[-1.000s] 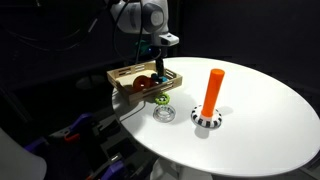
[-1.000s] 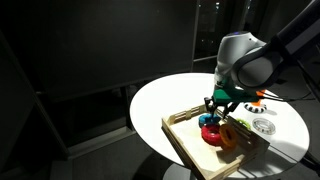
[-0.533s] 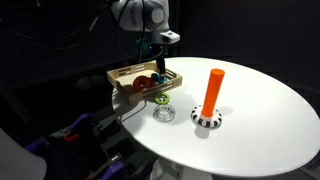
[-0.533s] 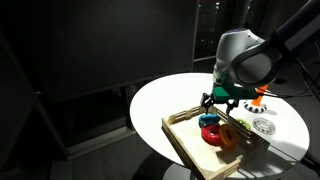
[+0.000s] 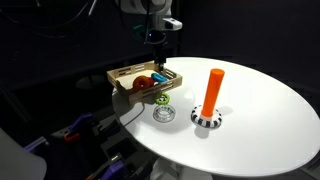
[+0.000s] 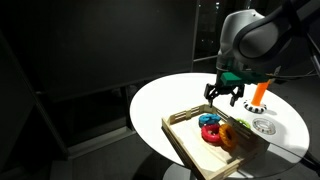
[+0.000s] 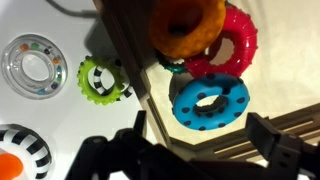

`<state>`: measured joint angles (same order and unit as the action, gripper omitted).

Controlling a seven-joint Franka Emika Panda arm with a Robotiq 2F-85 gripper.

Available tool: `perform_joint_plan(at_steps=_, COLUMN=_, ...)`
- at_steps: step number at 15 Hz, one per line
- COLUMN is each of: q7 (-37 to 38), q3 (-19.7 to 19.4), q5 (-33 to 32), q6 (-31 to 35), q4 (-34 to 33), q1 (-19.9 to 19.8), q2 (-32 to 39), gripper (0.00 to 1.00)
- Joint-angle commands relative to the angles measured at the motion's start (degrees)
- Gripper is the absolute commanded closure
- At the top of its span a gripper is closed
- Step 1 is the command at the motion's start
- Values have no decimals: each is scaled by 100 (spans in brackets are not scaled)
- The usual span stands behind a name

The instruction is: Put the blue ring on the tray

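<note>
The blue ring point(image 7: 210, 102) lies tilted in the light-wood tray point(image 7: 140, 70), beside a red ring point(image 7: 232, 50) and an orange ring point(image 7: 188, 22). In both exterior views the blue ring point(image 6: 209, 121) point(image 5: 158, 78) rests in the tray point(image 6: 188, 143) point(image 5: 125, 73). My gripper point(image 7: 202, 125) hangs open above the blue ring, well apart from it, with nothing between its fingers. Seen from outside, the gripper point(image 5: 157, 38) point(image 6: 228, 94) is raised over the tray.
A small green ring point(image 7: 102, 78) and a clear ring point(image 7: 32, 65) lie on the white round table point(image 5: 260, 130) just outside the tray. The checkered base point(image 5: 206, 119) with its orange peg point(image 5: 212, 90) stands nearby.
My gripper has opened, let go of the blue ring in the tray, and risen away from it.
</note>
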<state>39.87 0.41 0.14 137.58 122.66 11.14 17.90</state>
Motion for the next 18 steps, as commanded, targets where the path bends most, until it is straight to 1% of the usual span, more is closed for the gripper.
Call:
perform_joint_plan(at_steps=1, q7=-798, q3=152, q5=361, q6=-719, q4=87, q1=-261, q2=-478, gripper=0)
perform_joint_plan(at_steps=4, q7=-1190, q3=113, q5=416, q6=-1359, q4=115, q1=-348, q2=-807, gripper=0)
perform_joint_plan(at_steps=8, q7=-1344, q3=75, q5=270, q6=-1929, q4=238, q1=-459, q2=-1378, gripper=0)
perform_joint_plan(at_steps=11, q7=-1284, q3=92, q5=170, q6=-2101, q4=350, q1=-530, q2=-1858, gripper=0)
perform_joint_plan(at_steps=15, q7=-1256, q3=139, q5=131, q6=-2181, q4=447, q1=-620, q2=-2319, gripper=0)
perform_joint_plan(at_steps=17, q7=-1288, q3=157, q5=208, q6=-2237, q4=437, q1=-656, q2=-2380, gripper=0)
perform_joint_plan(at_steps=18, q7=-1208, q3=187, q5=192, q6=-2134, q4=330, q1=-652, q2=-2190, gripper=0)
